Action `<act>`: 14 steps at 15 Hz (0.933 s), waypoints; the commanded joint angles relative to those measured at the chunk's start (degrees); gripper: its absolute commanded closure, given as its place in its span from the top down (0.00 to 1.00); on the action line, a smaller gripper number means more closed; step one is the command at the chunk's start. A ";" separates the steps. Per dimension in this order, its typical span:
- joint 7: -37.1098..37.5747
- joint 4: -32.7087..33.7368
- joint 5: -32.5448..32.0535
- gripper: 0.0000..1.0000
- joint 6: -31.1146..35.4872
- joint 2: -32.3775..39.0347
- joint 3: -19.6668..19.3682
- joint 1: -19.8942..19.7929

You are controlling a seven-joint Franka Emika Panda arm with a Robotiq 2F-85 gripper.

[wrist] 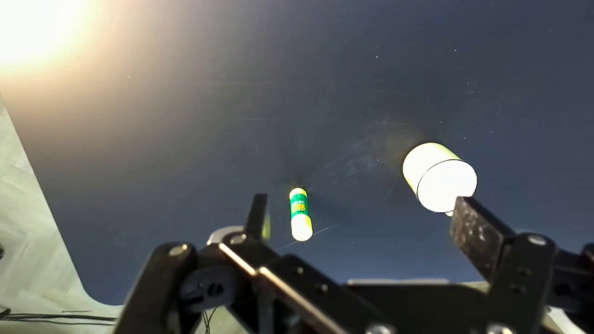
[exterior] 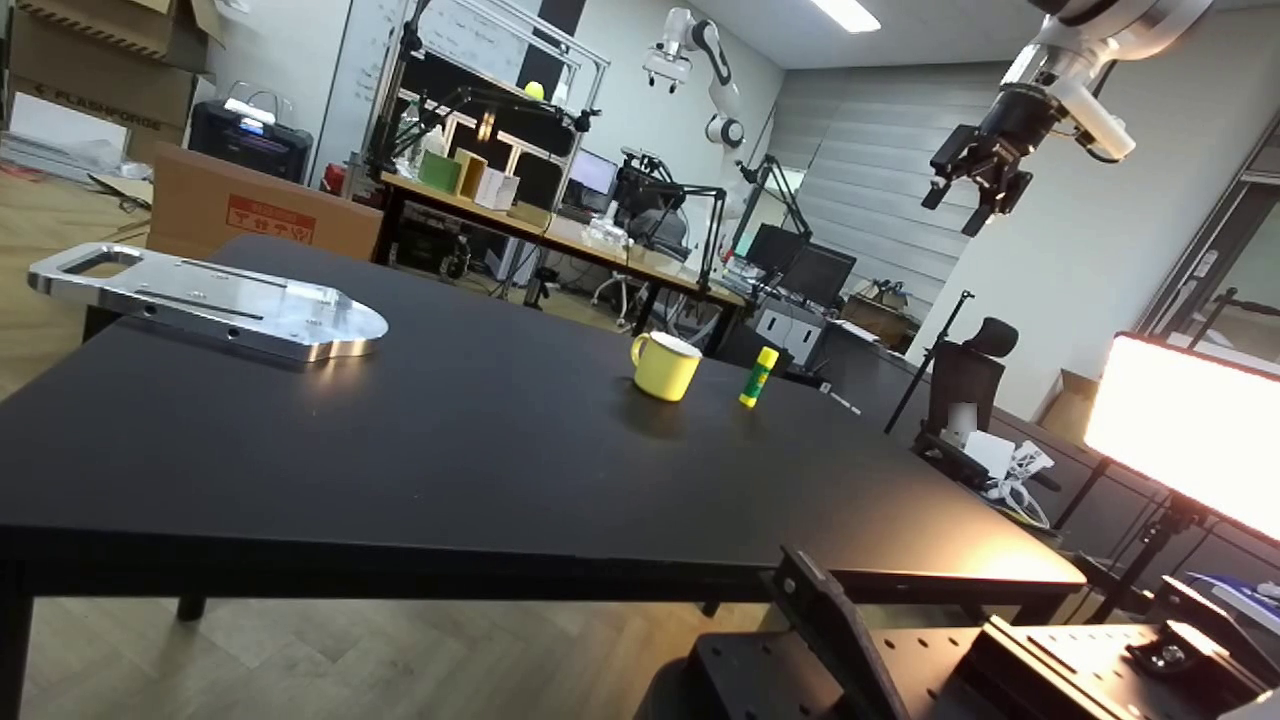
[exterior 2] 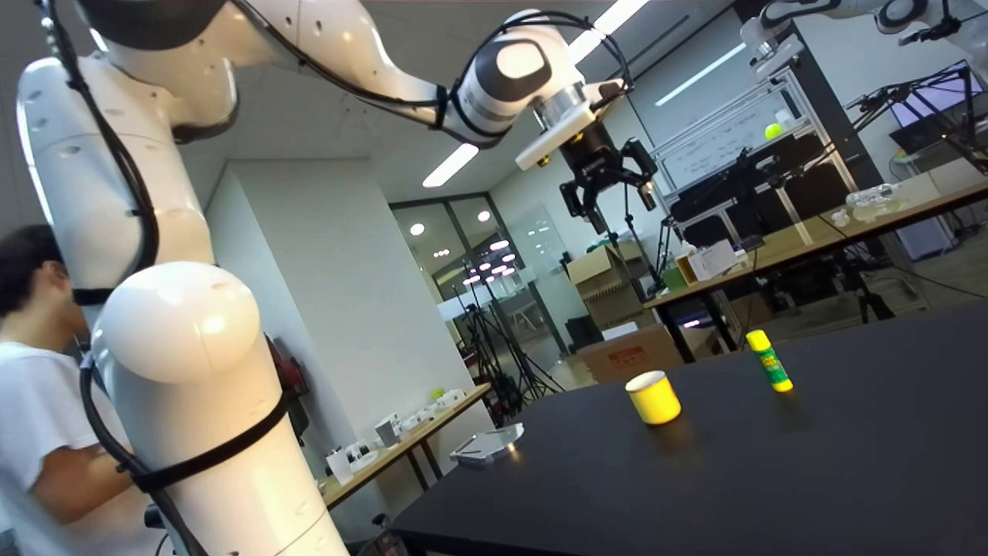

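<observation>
Wrist view: the hand [wrist: 362,200] is hanging high above the worktop [wrist: 185,148], its fingers standing wide apart, with the mug [wrist: 438,176] and the stick [wrist: 300,214] sitting well below it.
Mug place: it is standing upright on the worktop, near the stick but apart from it; seen from above, one fingertip is overlapping its rim in the line of sight.
Mug colour: the outside is showing plain bright yellow, the inside white; a thin dark line is edging the rim in the wrist view.
Mug handle: it is jutting from the side as a rounded yellow loop in an exterior view.
Stick place: it is standing upright on the worktop, appearing between the fingers in the wrist view, nearer to one of them.
Stick look: it is looking slim and round, a yellow cap topping it, a green label wrapping its middle, a narrow yellow base showing underneath; the lettering is coming out too small to read.
Glare: from above, the cap is paling to lemon and the mug's inside is washing out.
Plate [exterior: 205,290]: it is lying farther off on the worktop, shining silver, an oblong opening piercing one end.
Lamp [exterior: 1190,440]: it is glowing beside the worktop.
Person [exterior 2: 46,401]: someone in white is showing behind the arm [exterior 2: 201,432].
</observation>
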 commanded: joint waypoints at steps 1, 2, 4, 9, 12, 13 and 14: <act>0.31 2.83 -0.42 1.00 -1.06 2.49 3.96 -3.99; 0.39 4.74 -0.55 1.00 -1.59 4.36 4.32 -4.48; 0.47 6.45 -0.67 1.00 -2.03 6.07 4.58 -4.92; 0.46 7.00 -0.67 1.00 -2.55 6.10 4.58 -4.98; 1.18 11.57 -1.48 1.00 -2.03 10.07 5.19 -6.13; 1.80 14.20 -2.07 1.00 -2.39 12.35 5.45 -6.86; 0.94 16.07 -2.35 1.00 -2.50 13.92 5.84 -7.62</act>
